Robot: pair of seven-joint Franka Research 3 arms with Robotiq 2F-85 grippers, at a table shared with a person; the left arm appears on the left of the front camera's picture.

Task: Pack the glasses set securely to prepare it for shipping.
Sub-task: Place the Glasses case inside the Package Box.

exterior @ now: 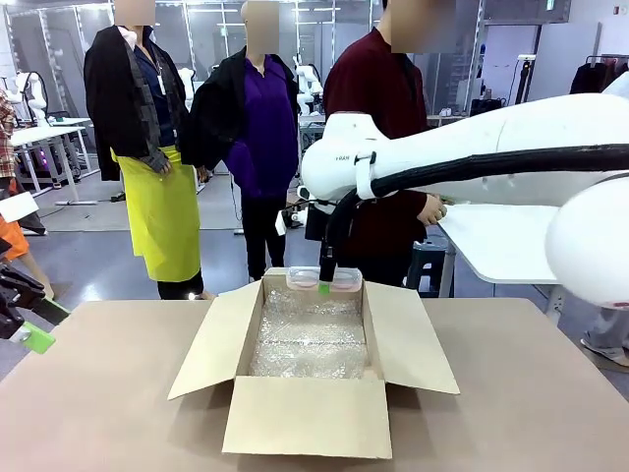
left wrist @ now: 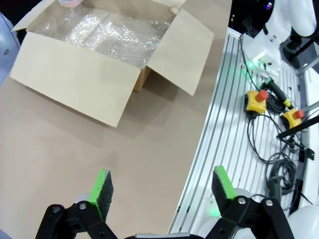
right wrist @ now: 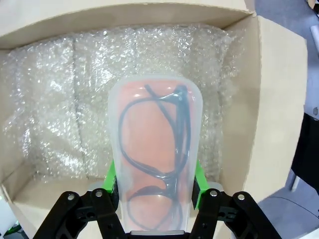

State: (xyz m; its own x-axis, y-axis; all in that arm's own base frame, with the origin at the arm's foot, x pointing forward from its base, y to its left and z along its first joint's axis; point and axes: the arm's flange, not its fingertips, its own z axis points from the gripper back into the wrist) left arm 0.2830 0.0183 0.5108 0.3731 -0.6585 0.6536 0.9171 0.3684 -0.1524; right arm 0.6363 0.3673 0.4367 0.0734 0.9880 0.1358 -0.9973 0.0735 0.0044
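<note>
Tabletop [exterior: 98, 393] bears a box [exterior: 305, 418] lined with bubble wrap [exterior: 310, 344]; right tool [right wrist: 154, 180] clamps pink case [right wrist: 154, 134] over it; left tool [left wrist: 162, 186] gapes.

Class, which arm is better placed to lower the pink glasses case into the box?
Right: the right gripper is shut on the pink case above the box; the left gripper hangs open over the table, farther off.

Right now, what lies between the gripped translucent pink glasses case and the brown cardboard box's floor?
Crinkly clear bubble wrap under the pink case, lining the box; right wrist view.
</note>
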